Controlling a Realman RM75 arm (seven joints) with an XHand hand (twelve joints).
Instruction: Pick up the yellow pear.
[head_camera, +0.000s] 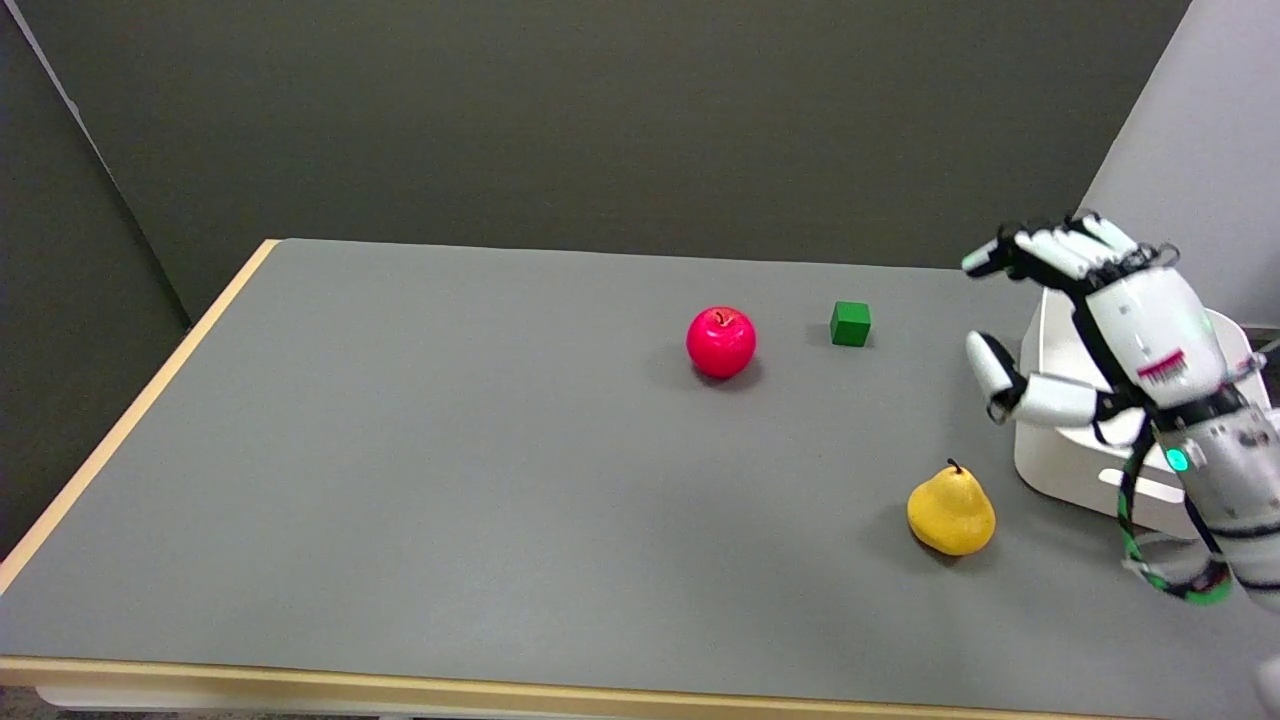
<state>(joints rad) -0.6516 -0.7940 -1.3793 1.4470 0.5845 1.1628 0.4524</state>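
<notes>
You are looking down on a table (400, 480) with a matte grey top and a pale wooden edge strip running along its left and near sides. Behind the table's far edge stands a dark grey-green wall (600, 120), plain and evenly lit. To the table's left a second dark panel (60, 300) meets that wall at a slanted seam. Beyond the table's far right corner rises a lighter grey panel (1200, 130).

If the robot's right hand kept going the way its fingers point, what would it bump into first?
Probably nothing. The right hand hangs open in the air, fingers pointing left across the picture, seemingly above the green cube and red apple. The yellow pear sits nearer, off that line. Depth is unclear.
</notes>
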